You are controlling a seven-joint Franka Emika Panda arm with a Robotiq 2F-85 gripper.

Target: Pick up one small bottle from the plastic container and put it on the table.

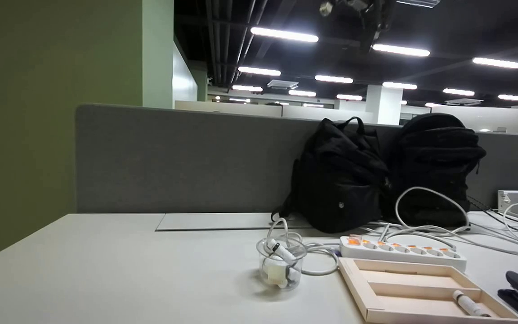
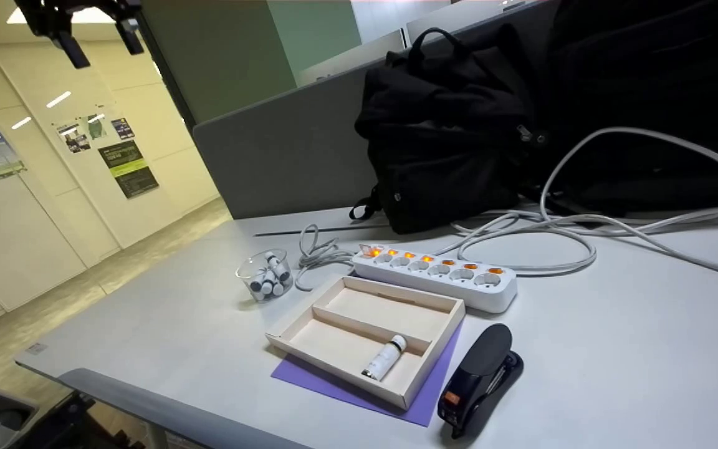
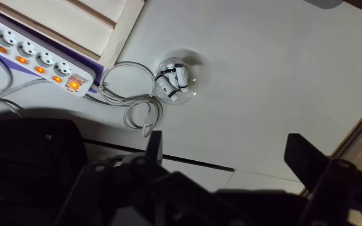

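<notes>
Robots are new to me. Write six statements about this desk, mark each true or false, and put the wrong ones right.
1. The clear plastic container holds several small bottles. True.
2. A black stapler rests on the table beside the tray. True.
3. One of the small bottles is being gripped. False: the tool is open and holds nothing.
4. The tray contains nothing. False: a single bottle lies on its side in it.
5. A purple sheet sticks out from under the tray. True.
6. Nothing on the table is lit. False: orange switches glow on the power strip.
</notes>
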